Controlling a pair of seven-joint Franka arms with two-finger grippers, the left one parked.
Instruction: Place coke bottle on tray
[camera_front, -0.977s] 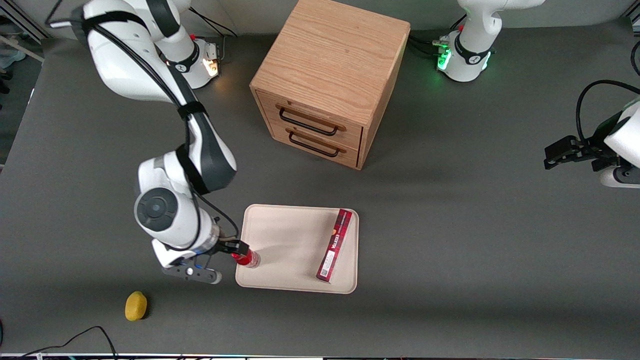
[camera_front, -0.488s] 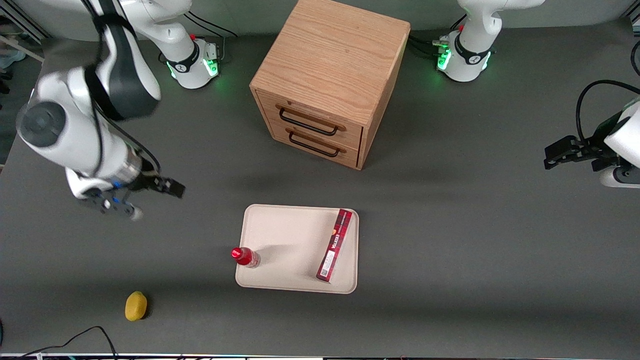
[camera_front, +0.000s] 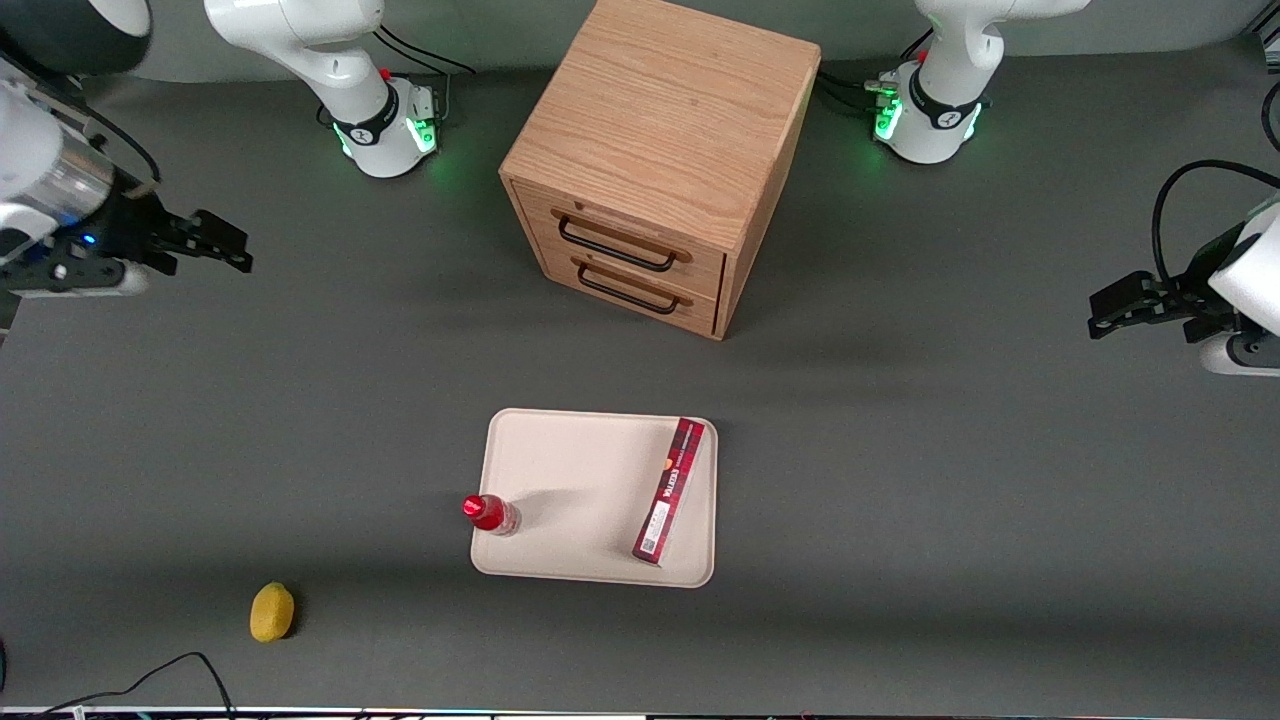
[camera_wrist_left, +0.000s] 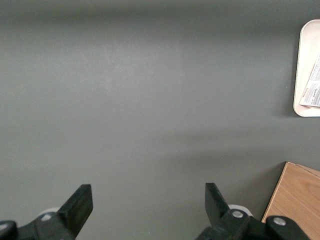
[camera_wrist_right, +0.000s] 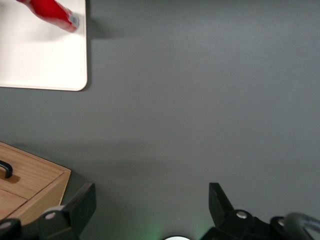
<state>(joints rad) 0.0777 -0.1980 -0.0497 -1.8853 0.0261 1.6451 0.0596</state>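
Note:
The coke bottle (camera_front: 490, 513), small with a red cap and red label, stands upright on the cream-beige tray (camera_front: 580, 480), at the tray's edge toward the working arm's end. It also shows in the right wrist view (camera_wrist_right: 50, 11) on the tray (camera_wrist_right: 40, 60). My gripper (camera_front: 225, 245) is open and empty, raised high at the working arm's end of the table, far from the tray. In its wrist view the gripper (camera_wrist_right: 150, 205) has only bare grey table between its spread jaws.
A long dark-red box (camera_front: 670, 490) lies on the tray. A wooden two-drawer cabinet (camera_front: 660, 160) stands farther from the front camera than the tray. A yellow lemon-like fruit (camera_front: 271, 611) lies near the table's front edge.
My gripper let go of the bottle on the tray, then rose and drew away toward the working arm's end. The bottle stays upright where it was set.

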